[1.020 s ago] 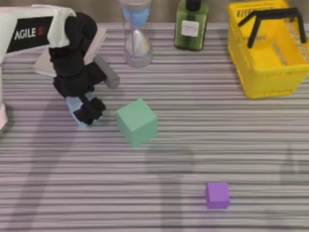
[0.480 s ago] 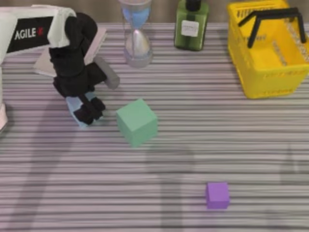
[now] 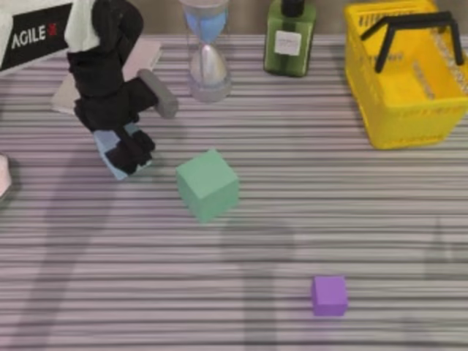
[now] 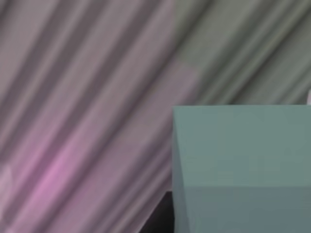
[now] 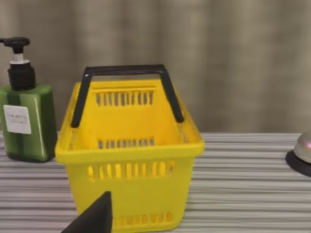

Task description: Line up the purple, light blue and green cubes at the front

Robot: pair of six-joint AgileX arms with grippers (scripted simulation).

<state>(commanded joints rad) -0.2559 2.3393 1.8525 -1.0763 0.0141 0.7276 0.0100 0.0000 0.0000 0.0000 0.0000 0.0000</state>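
Note:
My left gripper is shut on the pale sky-blue cube at the table's left, and the cube looks raised off the striped cloth. Seen from the left wrist, that cube fills much of the picture, with a dark fingertip against its side. To its right, apart from the gripper, the large mint-green cube rests on the table. The small purple cube sits near the front, right of centre. My right gripper is outside the top view; only a dark part of it shows in the right wrist view.
Along the back stand an hourglass, a green soap bottle and a yellow basket with a black handle. A flat pale pad lies behind my left arm. A bell shows at the right wrist view's edge.
My left gripper has moved up and toward the back left with the light blue cube in it. The green and purple cubes have not moved.

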